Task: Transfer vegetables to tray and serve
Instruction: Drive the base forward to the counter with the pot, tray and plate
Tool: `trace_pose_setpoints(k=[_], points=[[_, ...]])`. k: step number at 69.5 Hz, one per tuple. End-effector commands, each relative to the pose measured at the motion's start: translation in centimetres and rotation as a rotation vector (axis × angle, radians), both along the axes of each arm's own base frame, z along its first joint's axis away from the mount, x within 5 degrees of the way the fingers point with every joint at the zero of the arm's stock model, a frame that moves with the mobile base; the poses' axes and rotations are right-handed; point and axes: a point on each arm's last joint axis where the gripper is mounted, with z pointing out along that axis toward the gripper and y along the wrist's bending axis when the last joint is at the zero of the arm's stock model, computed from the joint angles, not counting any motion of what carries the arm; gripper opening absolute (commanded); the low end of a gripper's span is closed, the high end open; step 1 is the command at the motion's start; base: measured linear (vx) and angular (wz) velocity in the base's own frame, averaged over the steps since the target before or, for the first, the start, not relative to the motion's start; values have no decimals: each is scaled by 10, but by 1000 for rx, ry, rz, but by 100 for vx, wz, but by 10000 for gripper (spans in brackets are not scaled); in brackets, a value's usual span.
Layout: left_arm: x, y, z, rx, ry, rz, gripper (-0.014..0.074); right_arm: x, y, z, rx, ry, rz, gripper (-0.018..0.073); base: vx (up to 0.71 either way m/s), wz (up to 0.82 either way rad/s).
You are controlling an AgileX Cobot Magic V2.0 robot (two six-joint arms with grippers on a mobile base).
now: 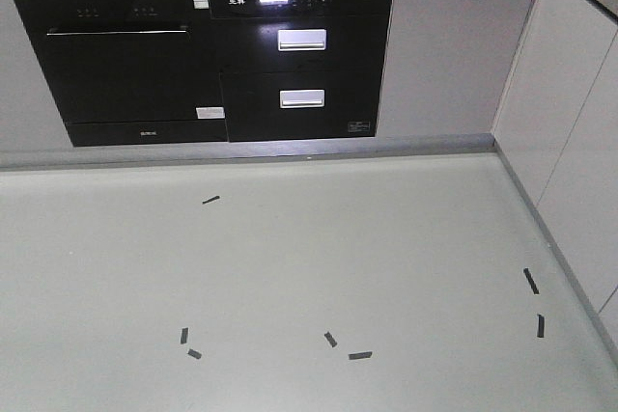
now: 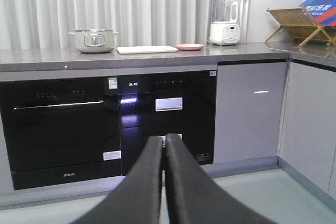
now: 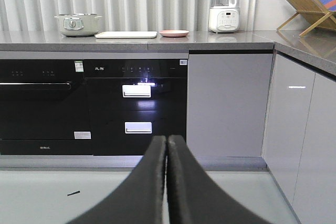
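Grey stone counter [image 2: 252, 53] runs along the wall, and on it the cream-white tray [image 2: 147, 49] lies flat. It sits between a lidded cream pot [image 2: 93, 40] on its left and a round pink plate [image 2: 189, 46] just beside its right end. We see tray and plate edge-on, so we cannot tell whether the vegetables lie on either. Further right stands a white blender [image 2: 225, 20], then a wooden rack [image 2: 299, 24] holding a blue box [image 2: 321, 10] whose white lettering is too blurred for us to read.

Under the counter we find a black oven [image 2: 63, 129] with a green-and-white sticker [image 2: 112, 83] and a black drawer unit [image 2: 167, 108] with a lit panel; their brand marks are too small to read. Our left gripper [image 2: 164, 139] hangs low, facing these fronts, jaws pressed together on nothing. Our right gripper [image 3: 167, 139] is the same, jaws together and bare. Both are well apart from the tray. The front view shows us pale floor [image 1: 290, 267] with short black tape marks [image 1: 359, 355]
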Motion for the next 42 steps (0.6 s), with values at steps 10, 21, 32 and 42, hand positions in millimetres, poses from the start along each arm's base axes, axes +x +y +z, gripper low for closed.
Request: trace_pose_setpoints(k=[10,21,32,42], points=[[-1,0,4,-14,-72,1,-6,0,0,5,1,-72,0,-8,0,0],[-1,0,4,-14,-72,1,-6,0,0,5,1,-72,0,-8,0,0],[-1,0,4,-14,-72,1,-6,0,0,5,1,-72,0,-8,0,0],[-1,0,4,-14,-72,1,-6,0,0,5,1,-72,0,-8,0,0]])
